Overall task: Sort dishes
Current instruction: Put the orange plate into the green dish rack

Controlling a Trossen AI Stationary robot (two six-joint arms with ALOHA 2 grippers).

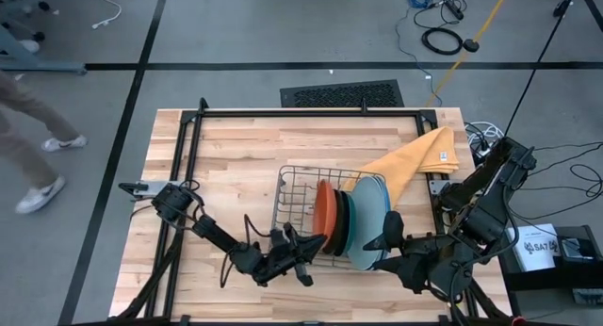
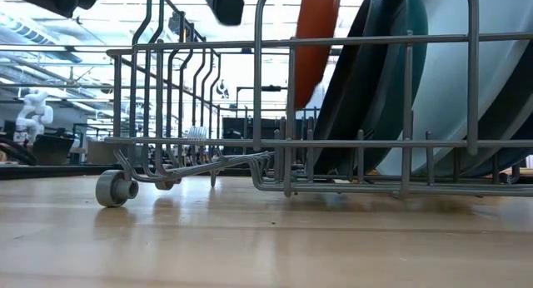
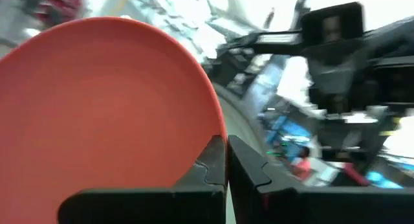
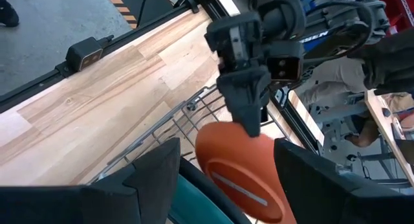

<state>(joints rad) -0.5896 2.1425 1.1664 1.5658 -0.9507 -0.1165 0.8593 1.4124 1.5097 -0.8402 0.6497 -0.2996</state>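
Observation:
A wire dish rack (image 1: pixel 297 189) stands on the wooden table. In it, on edge and side by side, are a dark teal plate (image 1: pixel 341 222), a pale blue plate (image 1: pixel 367 222) and a bright blue plate (image 1: pixel 384 208). My left gripper (image 1: pixel 316 246) comes from the table's left and is shut at the orange-red plate's rim. My right gripper (image 4: pixel 226 153) hangs open above the plates, its fingers wide apart and touching nothing. The low view shows the orange-red plate (image 2: pixel 316 38) upright behind the rack's wires. My left gripper (image 3: pixel 226 146) has its shut fingertips (image 4: pixel 249 123) at the orange-red plate's upper rim (image 4: pixel 240 134). It comes from the table's left and slants a little upward. The plate hangs from my left gripper, its lower edge above the rack's bottom. The rim sits between the fingers.
A yellow-orange cloth (image 1: pixel 415 161) lies beside the rack toward the far right. Black frame rails (image 1: pixel 188 156) run along the table's left and far sides. A person (image 1: pixel 38 138) walks on the floor off the table's left. Bare wood lies left of the rack.

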